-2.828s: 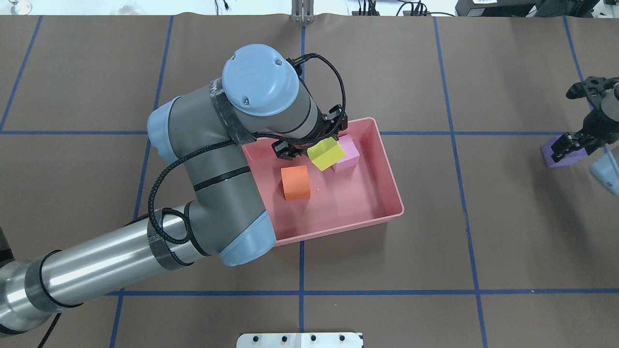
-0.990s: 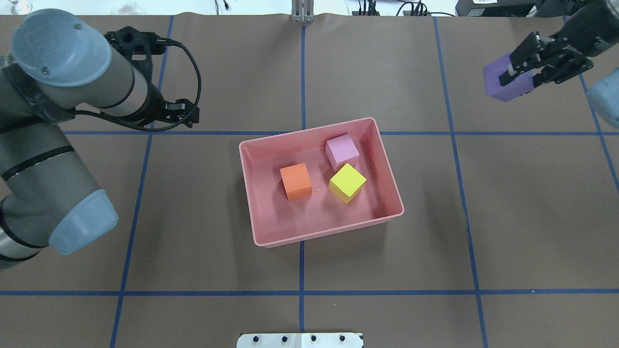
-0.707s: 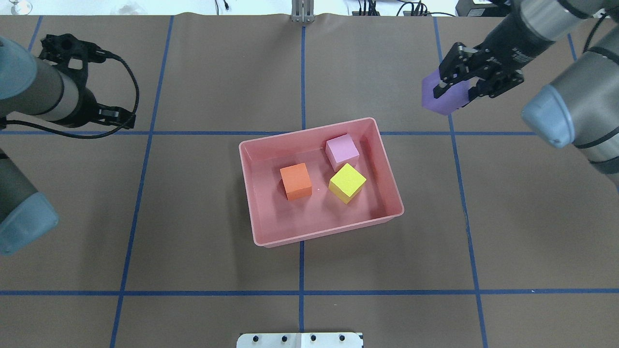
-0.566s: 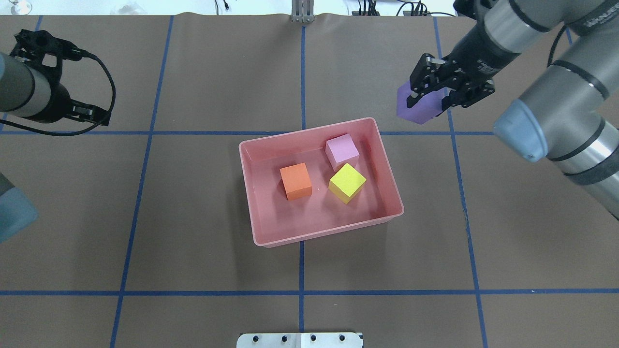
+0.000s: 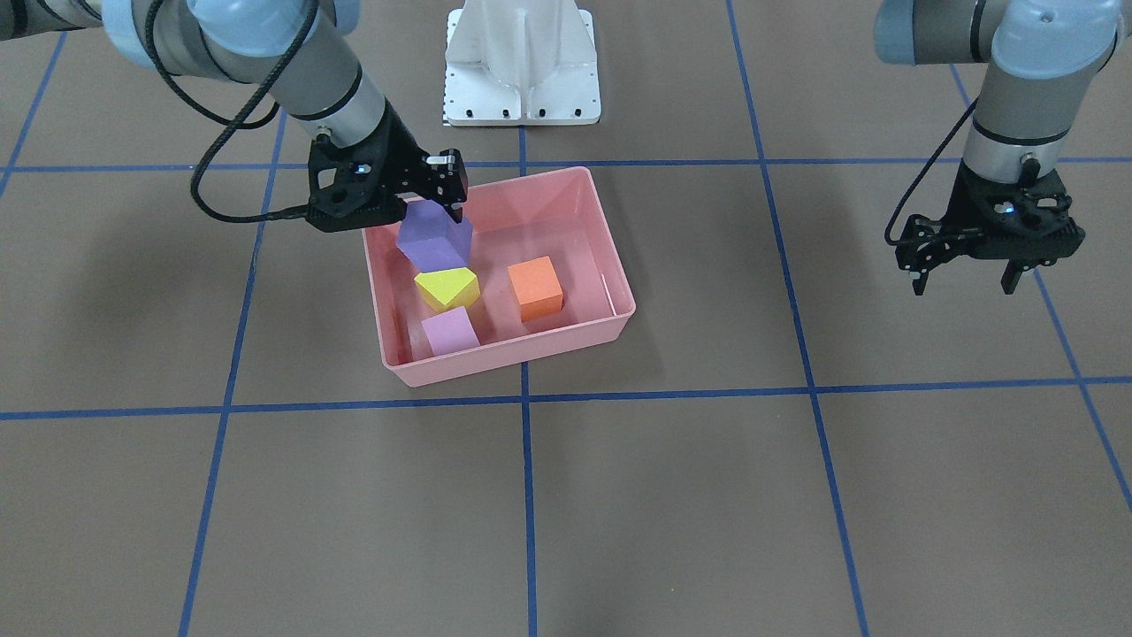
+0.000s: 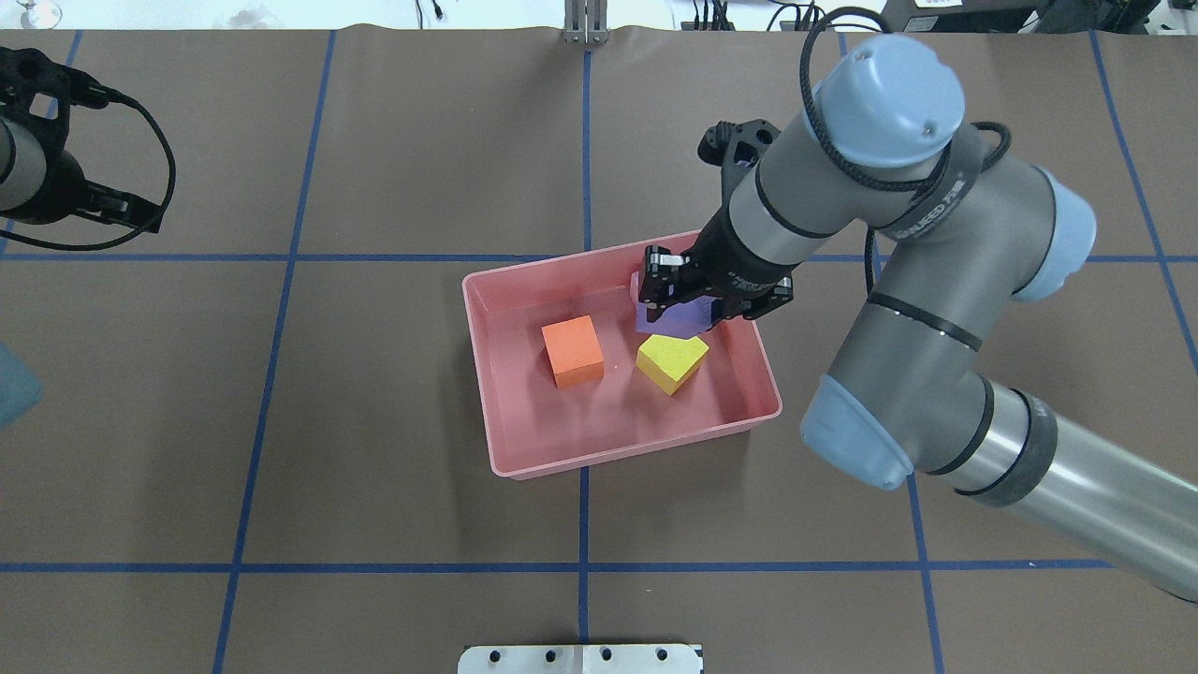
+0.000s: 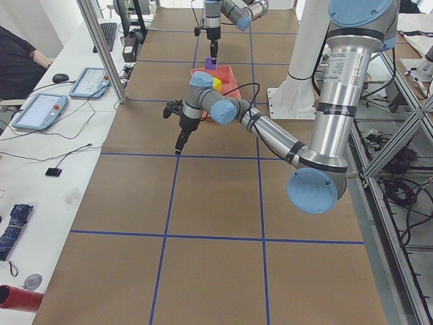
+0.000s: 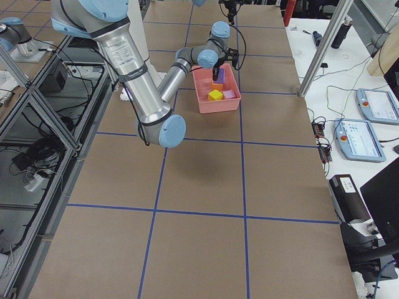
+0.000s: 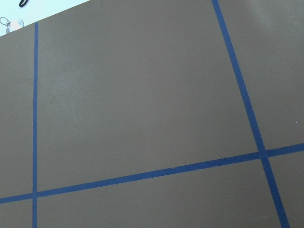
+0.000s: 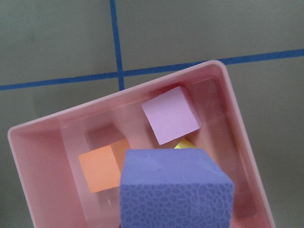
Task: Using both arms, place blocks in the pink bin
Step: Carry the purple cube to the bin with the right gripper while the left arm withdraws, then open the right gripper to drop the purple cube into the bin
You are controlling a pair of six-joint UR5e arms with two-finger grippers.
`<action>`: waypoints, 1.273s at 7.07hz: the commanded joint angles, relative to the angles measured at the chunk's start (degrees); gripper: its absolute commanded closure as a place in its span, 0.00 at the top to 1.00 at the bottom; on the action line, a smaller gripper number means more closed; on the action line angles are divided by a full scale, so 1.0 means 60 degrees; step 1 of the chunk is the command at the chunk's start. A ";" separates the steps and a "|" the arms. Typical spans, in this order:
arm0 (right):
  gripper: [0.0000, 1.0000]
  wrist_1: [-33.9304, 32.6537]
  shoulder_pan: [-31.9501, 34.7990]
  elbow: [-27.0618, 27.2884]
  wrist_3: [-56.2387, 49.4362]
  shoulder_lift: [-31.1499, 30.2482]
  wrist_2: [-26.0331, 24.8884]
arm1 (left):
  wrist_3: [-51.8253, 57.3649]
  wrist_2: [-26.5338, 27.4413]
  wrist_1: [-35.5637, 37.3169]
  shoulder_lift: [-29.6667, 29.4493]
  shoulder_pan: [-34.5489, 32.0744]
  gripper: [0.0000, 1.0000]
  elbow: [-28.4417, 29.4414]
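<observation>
1. The purple block [image 5: 433, 241] is matte foam. It is likely light, soft and grippy, so a mild squeeze on two opposite flat faces should hold it. Dropped from height, it may bounce or come to rest tilted on another cube.
2. The right pincer [image 5: 430, 221] is closed on the purple block. It holds the block in the air within the outline of the bin [image 5: 531, 347], close over the yellow block [image 6: 669, 363] and the pink block [image 5: 449, 330] rather than over bare floor.
3. The orange block [image 6: 573, 351] stands a little apart from those two. All three rest on the bin's floor.
4. The left pincer [image 5: 964, 281] hangs spread wide and empty above the worktop [image 6: 374, 374], well apart from the bin.
5. A little over half a second earlier, the purple block was outside the bin, beyond its far right corner, and it has since been carried in over the bin. The left pincer has drawn slightly further toward the worktop's left edge. The three binned blocks have not shifted.
</observation>
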 commanded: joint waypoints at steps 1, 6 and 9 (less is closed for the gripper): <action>0.00 0.0355 -0.0735 -0.0016 0.0401 0.0051 -0.0643 | 0.0101 0.0011 -0.0007 -0.0083 -0.0028 1.00 0.0010; 1.00 0.2422 -0.1044 -0.0088 0.0533 -0.0120 -0.0645 | 0.0087 -0.0033 0.0154 0.0327 -0.0057 1.00 0.0097; 1.00 0.4033 0.0122 -0.0176 0.0389 -0.1539 -0.0514 | 0.0087 -0.0033 0.0139 0.0515 -0.0043 1.00 0.0200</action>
